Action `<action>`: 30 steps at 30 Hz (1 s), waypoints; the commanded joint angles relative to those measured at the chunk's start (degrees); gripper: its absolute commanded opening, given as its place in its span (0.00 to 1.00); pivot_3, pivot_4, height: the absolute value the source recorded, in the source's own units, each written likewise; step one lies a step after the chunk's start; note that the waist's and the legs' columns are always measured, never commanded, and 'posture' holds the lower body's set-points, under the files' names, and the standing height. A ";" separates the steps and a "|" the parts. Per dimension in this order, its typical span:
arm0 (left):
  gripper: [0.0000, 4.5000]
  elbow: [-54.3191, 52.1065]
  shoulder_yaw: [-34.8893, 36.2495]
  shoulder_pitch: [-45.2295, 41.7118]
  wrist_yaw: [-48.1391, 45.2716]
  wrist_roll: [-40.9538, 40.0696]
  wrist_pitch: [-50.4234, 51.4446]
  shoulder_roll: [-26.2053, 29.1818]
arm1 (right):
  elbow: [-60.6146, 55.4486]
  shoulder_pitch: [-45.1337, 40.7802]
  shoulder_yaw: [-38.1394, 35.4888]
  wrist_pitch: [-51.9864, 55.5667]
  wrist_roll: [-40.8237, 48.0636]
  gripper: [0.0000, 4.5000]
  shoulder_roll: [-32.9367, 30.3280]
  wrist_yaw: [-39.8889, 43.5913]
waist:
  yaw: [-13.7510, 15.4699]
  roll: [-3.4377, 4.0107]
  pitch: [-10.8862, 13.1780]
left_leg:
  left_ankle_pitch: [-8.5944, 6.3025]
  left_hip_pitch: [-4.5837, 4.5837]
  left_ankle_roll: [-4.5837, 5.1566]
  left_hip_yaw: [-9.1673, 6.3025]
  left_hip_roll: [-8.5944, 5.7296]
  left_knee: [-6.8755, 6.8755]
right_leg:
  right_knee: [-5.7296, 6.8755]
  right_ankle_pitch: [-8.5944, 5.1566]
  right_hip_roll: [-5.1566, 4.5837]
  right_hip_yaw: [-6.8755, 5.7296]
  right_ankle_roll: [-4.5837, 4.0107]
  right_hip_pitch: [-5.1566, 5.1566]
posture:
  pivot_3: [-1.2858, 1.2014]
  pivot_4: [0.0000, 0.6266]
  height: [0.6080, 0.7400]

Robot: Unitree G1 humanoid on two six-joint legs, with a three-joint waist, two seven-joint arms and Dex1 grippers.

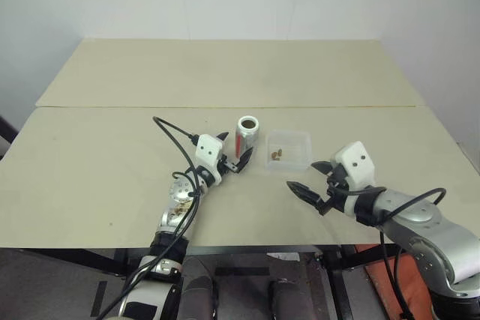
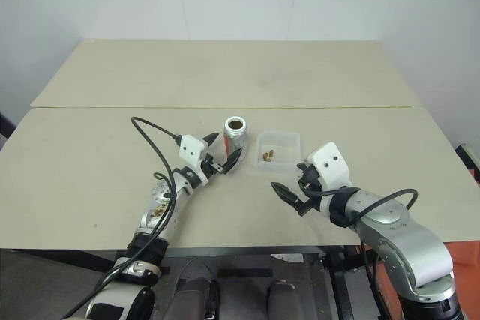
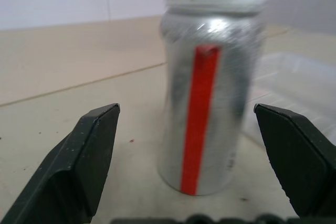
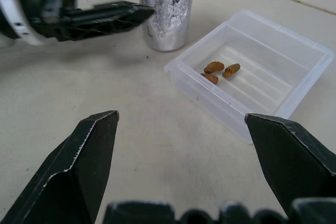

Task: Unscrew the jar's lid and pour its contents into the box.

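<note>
The jar [image 1: 246, 137] stands upright on the table, silvery with a red stripe, its mouth uncovered. The lid is out of view. Just right of the jar lies the box [image 1: 301, 140], a shallow clear tray, and the contents [image 1: 276, 155], three small brown bits, rest inside it. My left gripper [image 1: 234, 149] is open just in front of the jar, one finger to each side and neither touching it. My right gripper [image 1: 303, 174] is open and empty, near the table's front edge, in front of the box.
The tan table [image 1: 112, 155] is made of two boards with a seam [image 1: 225, 106] running behind the jar. A black cable [image 1: 174, 131] loops up from my left arm. A white wall rises behind the table.
</note>
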 commanded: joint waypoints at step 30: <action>0.99 -44.59 8.49 26.55 -12.36 -23.95 22.37 25.25 | 16.59 8.81 -16.15 -30.92 -7.72 1.00 -27.06 38.89 | -0.58 0.05 -0.02 | -0.09 0.91 0.07 0.63 0.16 -0.22 | -0.62 -0.04 0.01 0.06 -0.11 0.91 | 0.52 0.24 1.00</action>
